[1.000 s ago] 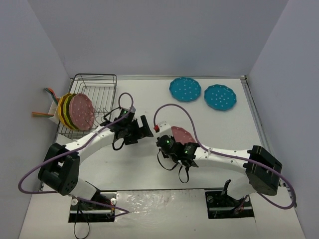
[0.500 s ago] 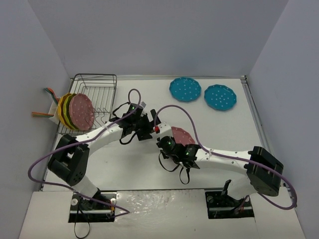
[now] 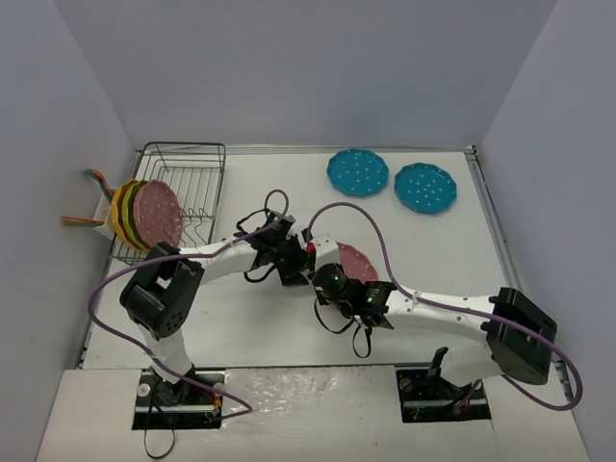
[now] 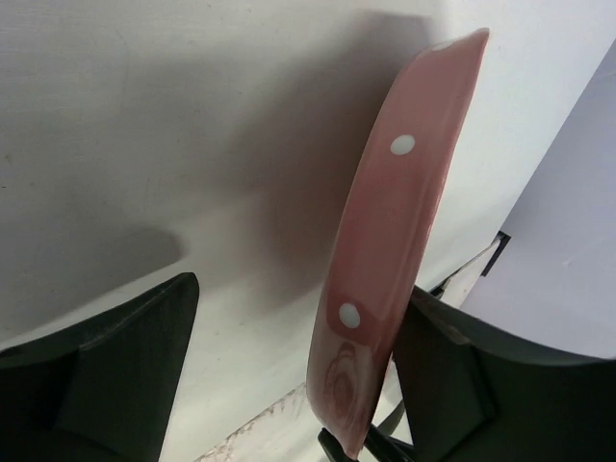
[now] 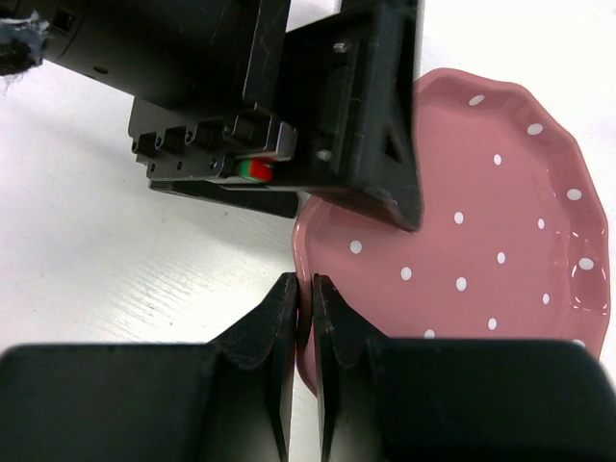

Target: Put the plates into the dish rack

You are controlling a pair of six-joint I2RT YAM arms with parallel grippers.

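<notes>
I see the white surface [image 3: 241,327] carrying the rack [image 3: 188,159], which has three plates [image 3: 154,214] standing on edge at its near end. Two teal plates [image 3: 357,172] [image 3: 425,188] lie flat well to the right of the rack. The pink plate [image 5: 500,250] sits right of the rack's near end, closer to it than the teal pair. My right tool [image 5: 305,289] is pinched tight on its rim. My left tool [image 4: 300,298] straddles the rim near that grip, jaws partly apart, with a gap on one side.

**Both arms meet at centre**

The left arm [image 3: 217,258] reaches rightward, the left gripper [image 3: 292,262] with its fingers [image 4: 125,356] spread apart. The right arm [image 3: 443,308] stretches leftward, the right gripper [image 5: 305,298] pinched onto the pink plate [image 5: 481,241] at its rim.
</notes>
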